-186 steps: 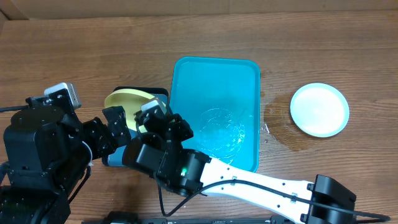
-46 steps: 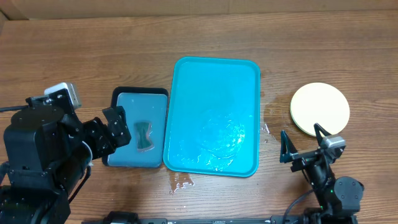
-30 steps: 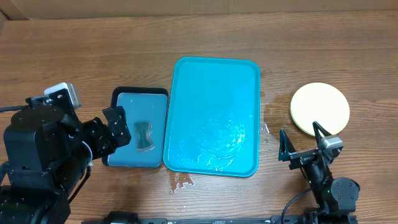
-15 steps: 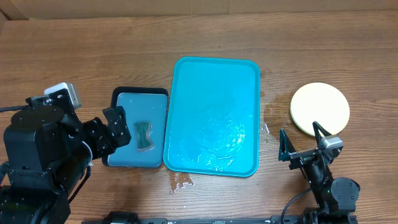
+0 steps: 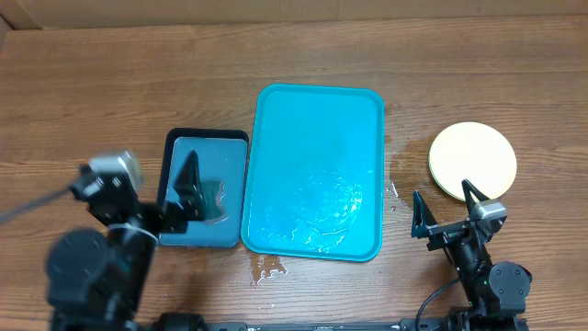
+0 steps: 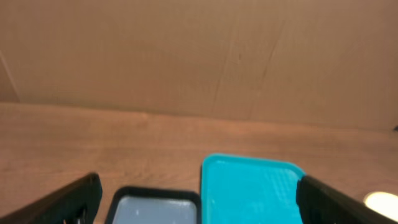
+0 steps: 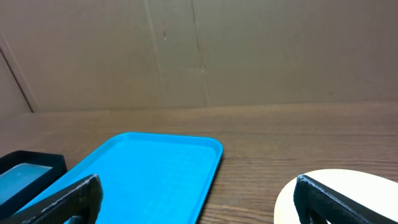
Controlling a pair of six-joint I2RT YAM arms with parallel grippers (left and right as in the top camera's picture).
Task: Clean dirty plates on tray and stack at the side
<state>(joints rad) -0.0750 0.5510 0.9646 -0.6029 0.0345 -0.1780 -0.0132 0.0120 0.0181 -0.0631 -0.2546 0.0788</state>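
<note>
The teal tray (image 5: 317, 119) lies mid-table with only water on it; no plate is on it. It also shows in the left wrist view (image 6: 252, 186) and the right wrist view (image 7: 149, 174). The plates (image 5: 472, 162) sit stacked on the wood to its right, a pale yellow-green one on top (image 7: 360, 183), and show as a pale spot (image 6: 380, 201) at the left wrist view's right edge. My right gripper (image 5: 445, 207) (image 7: 199, 208) hovers open and empty just in front of the stack. My left gripper (image 5: 147, 188) (image 6: 199, 211) stands wide open, empty, near the small tray.
A smaller black-rimmed blue tray (image 5: 204, 147) left of the teal tray holds a dark sponge (image 5: 215, 202). Water puddles lie on the wood at the teal tray's front edge (image 5: 269, 268) and right side (image 5: 395, 188). A cardboard wall (image 7: 199, 50) backs the table.
The left arm has swung out of its folded pose and shows blurred, one finger now over the small tray. The right arm has moved to the right and set the pale yellow-green plate it held on the stack; both trays have not moved.
</note>
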